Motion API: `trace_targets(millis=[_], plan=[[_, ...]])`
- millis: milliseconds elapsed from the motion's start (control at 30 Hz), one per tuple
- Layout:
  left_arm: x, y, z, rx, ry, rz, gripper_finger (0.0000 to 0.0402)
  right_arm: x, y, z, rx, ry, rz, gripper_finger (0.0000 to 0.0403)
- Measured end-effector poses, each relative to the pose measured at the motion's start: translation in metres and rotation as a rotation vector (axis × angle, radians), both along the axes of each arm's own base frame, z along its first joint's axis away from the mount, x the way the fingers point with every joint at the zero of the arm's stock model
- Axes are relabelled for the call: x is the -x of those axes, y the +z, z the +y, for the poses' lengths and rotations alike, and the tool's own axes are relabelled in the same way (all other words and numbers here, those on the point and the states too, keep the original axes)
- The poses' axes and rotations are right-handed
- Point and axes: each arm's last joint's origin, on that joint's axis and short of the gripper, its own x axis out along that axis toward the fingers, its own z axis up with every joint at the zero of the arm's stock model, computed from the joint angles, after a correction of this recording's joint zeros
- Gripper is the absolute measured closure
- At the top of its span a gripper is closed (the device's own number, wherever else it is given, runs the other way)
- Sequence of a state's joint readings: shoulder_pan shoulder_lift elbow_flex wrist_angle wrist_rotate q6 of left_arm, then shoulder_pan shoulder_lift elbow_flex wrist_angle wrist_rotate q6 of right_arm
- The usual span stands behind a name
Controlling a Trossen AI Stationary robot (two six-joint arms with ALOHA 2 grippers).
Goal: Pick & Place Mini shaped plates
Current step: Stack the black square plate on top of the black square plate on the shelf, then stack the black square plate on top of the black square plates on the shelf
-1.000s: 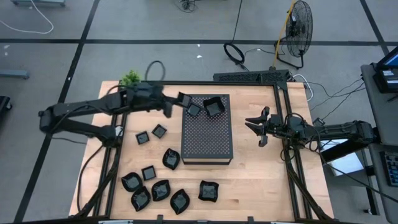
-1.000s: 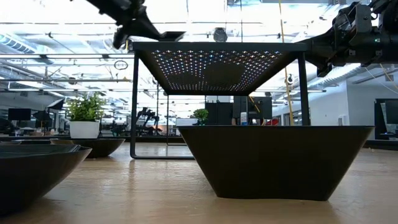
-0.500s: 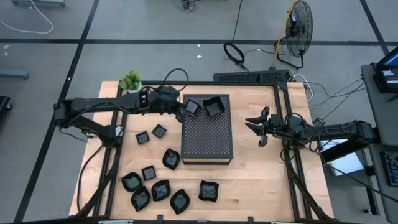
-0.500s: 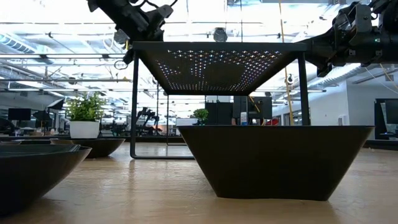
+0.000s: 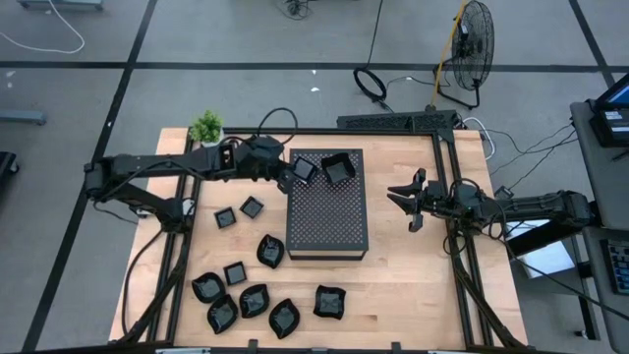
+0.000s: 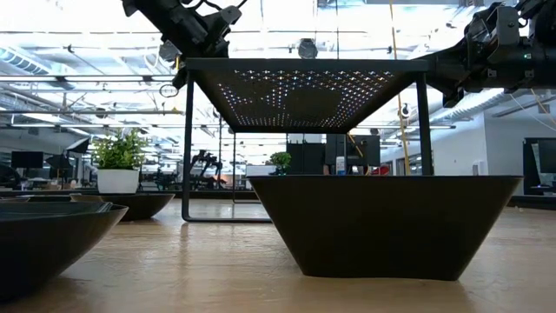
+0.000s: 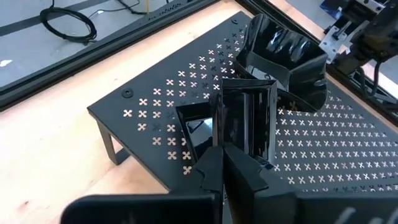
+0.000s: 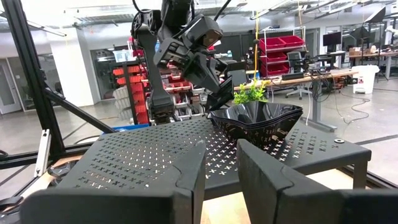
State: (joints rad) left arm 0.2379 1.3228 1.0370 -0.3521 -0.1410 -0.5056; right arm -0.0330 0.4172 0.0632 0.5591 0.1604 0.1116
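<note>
While my left gripper [image 7: 219, 163] pinches a small glossy black square plate [image 5: 304, 170] over the dark perforated metal stand's [image 5: 329, 221] far-left corner, I judge release comes next; my right gripper [image 5: 401, 200], part-open and empty, waits off its right edge.

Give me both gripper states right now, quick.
Left gripper: shut on a small square plate, over the perforated stand.
Right gripper: open, empty, waiting right of the stand.

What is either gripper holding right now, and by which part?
The left gripper pinches a small square plate by its rim, over the perforated stand. The right gripper holds nothing.
</note>
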Motion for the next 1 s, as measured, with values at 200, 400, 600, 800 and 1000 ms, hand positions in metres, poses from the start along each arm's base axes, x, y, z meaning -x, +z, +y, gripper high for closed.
trace_targets(millis=[200, 400, 600, 800, 1000], plan=[[-0.001, 0.001, 0.0, -0.003, 0.001, -0.013, 0.0367, 0.0, 0.0, 0.0, -0.007, 0.001, -0.006, 0.0326], [0.0, 0.001, 0.002, -0.039, 0.071, -0.007, 0.0304, 0.0, 0.001, 0.0, -0.007, 0.001, -0.007, 0.0326], [0.003, 0.004, 0.001, -0.06, 0.028, 0.003, 0.0262, 0.0, 0.001, 0.0, -0.008, 0.001, -0.007, 0.0326], [0.037, 0.011, -0.02, 0.022, -0.039, 0.143, 0.0248, 0.0, 0.001, 0.0, -0.007, 0.002, -0.007, 0.0326], [0.08, -0.003, -0.041, 0.044, 0.247, 0.377, 0.0247, 0.0, 0.0, 0.0, -0.007, 0.002, -0.006, 0.0326]])
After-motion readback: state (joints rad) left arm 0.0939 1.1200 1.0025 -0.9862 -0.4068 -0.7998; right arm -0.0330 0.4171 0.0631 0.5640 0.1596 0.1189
